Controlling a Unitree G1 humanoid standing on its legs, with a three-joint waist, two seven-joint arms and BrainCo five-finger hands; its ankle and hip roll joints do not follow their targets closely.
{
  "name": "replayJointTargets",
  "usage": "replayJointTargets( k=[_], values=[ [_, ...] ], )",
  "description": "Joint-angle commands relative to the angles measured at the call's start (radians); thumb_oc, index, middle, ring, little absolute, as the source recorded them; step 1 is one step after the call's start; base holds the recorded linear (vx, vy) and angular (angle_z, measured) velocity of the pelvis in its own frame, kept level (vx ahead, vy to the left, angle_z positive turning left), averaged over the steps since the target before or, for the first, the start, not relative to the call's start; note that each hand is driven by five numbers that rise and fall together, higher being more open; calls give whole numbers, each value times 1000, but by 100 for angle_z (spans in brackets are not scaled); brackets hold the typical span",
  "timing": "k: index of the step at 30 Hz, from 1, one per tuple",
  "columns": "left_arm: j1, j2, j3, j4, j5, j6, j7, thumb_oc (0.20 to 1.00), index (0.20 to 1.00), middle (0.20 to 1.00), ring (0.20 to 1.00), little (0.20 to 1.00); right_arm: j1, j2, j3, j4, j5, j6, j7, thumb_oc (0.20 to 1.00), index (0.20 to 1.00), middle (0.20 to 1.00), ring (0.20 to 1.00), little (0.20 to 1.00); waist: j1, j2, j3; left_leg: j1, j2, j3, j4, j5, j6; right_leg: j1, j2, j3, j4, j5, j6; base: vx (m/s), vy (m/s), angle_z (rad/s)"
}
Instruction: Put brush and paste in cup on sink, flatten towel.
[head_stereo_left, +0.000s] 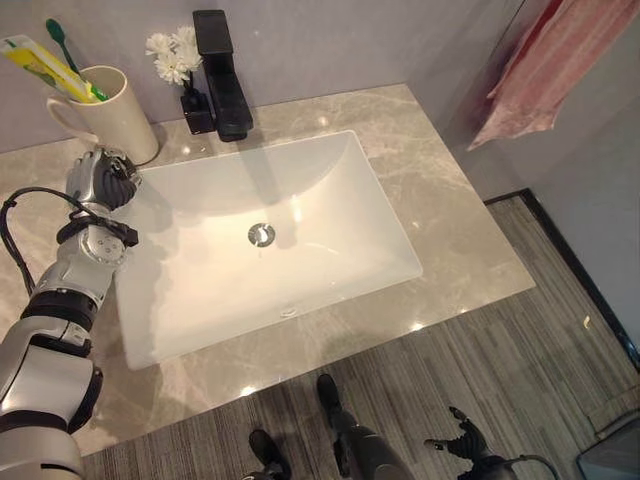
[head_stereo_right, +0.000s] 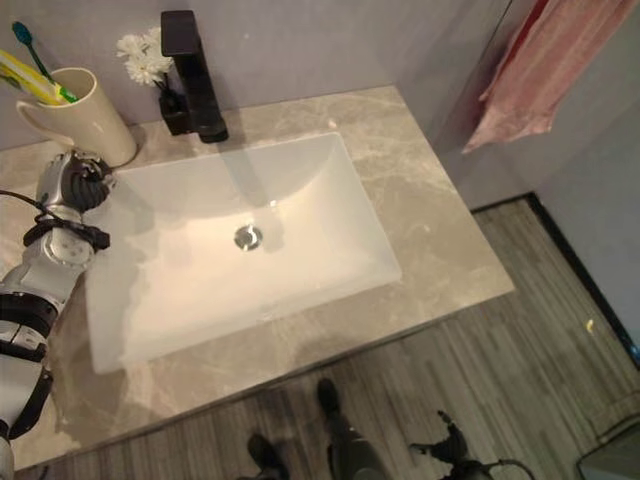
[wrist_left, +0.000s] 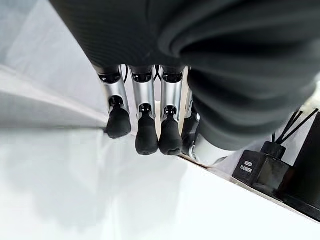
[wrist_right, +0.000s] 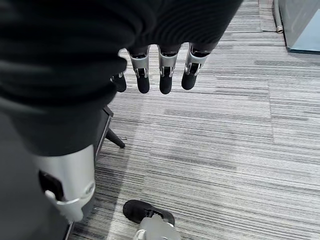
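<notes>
A cream cup stands on the marble counter at the sink's far left corner. A green toothbrush and a yellow-green toothpaste tube stick out of it. My left hand rests just in front of the cup's base, at the basin's rim. Its fingers are curled and hold nothing. A pink towel hangs bunched on the wall at the upper right. My right hand hangs low over the floor, and its fingers are relaxed and empty.
The white basin fills the middle of the counter. A black faucet stands behind it, with white flowers in a small dark bottle beside it. Striped grey floor lies in front.
</notes>
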Motion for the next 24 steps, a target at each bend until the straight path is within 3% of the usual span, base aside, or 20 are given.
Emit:
replayJointTargets(
  k=[1,2,5,9,10,11,14,15,16,17,19,22,23,24],
  values=[
    [16,-2,82,16,24,11,76,200,200,200,200,200,-12,-16,0,31,-19,-14,-17,1000,1000,1000,1000,1000,1,65,26,83,29,-60,7,-24,-44,86,-31,-30,3,-75,109,-62,-127,-5],
    [29,5,94,12,26,11,83,200,200,200,200,200,-14,-16,2,34,-22,-13,-17,1000,1000,1000,1000,1000,3,56,26,77,30,-48,10,4,-43,83,-31,-33,4,-56,97,-63,-137,-3],
    [125,32,174,-78,0,-11,98,200,200,200,200,200,-15,-4,-5,60,-23,-8,-18,1000,1000,1000,1000,1000,21,62,12,93,35,-78,9,5,-47,117,-31,-59,8,-76,86,15,-110,5],
    [358,55,376,-281,-68,-69,119,200,200,200,200,200,-11,18,-35,99,-25,-3,-18,1000,1000,1000,1000,1000,58,70,-1,119,40,-133,7,6,-54,180,-25,-112,22,-115,68,38,-91,34],
    [503,40,519,-395,-113,-97,153,200,200,200,200,200,-8,28,-56,109,-29,3,-18,1000,1000,1000,1000,1000,76,75,-9,132,44,-161,7,7,-57,204,-18,-135,37,-139,60,3,-85,58],
    [511,39,527,-400,-112,-96,152,200,200,200,200,200,-10,26,-52,109,-29,3,-18,1000,1000,1000,1000,1000,73,74,-10,129,44,-160,7,11,-57,200,-18,-134,38,-136,58,10,-89,62],
    [688,-1,709,-471,-163,-125,194,200,200,200,200,200,-14,38,-69,146,-35,10,-21,1000,1000,1000,1000,1000,101,80,-22,145,53,-198,7,20,-62,231,-6,-170,70,-173,43,-6,-90,42],
    [732,-16,747,-484,-172,-127,202,316,316,316,316,316,-15,40,-72,146,-37,11,-22,1000,1000,1000,1000,1000,107,80,-26,146,55,-213,7,22,-62,238,-2,-179,77,-185,39,-33,-101,33],
    [769,-26,790,-479,-182,-132,211,567,567,567,567,567,-15,37,-73,141,-41,12,-22,1000,1000,1000,1000,1000,113,80,-28,148,58,-223,7,26,-64,245,1,-189,83,-194,34,-48,-102,48],
    [792,-34,819,-452,-187,-126,229,1000,1000,1000,1000,1000,-16,38,-76,146,-42,12,-26,1000,1000,1000,1000,1000,118,78,-29,148,61,-236,7,33,-66,251,4,-201,86,-199,30,-79,-118,58],
    [843,-44,869,-380,-143,-89,291,1000,1000,1000,1000,1000,-14,46,-66,159,-50,10,-37,1000,1000,1000,1000,1000,132,73,-37,139,65,-258,7,45,-71,265,9,-220,76,-204,24,-91,-119,51],
    [892,-103,893,-162,-217,-46,278,1000,1000,1000,1000,1000,-23,45,-56,172,-58,7,-56,1000,1000,1000,1000,1000,145,70,-42,119,74,-289,7,76,-79,281,14,-248,60,-209,17,-109,-109,43],
    [907,-124,883,-140,-238,-44,257,1000,1000,1000,1000,1000,-21,46,-58,172,-58,7,-57,1000,1000,1000,1000,1000,146,70,-45,113,75,-294,7,78,-79,281,15,-253,61,-212,15,-89,-87,42],
    [933,-217,835,74,-348,-3,105,1000,1000,1000,1000,1000,-24,33,-65,188,-55,15,-52,1000,1000,1000,1000,1000,144,75,-46,117,75,-302,8,82,-75,293,16,-263,60,-214,12,-69,-37,36]
  ],
)
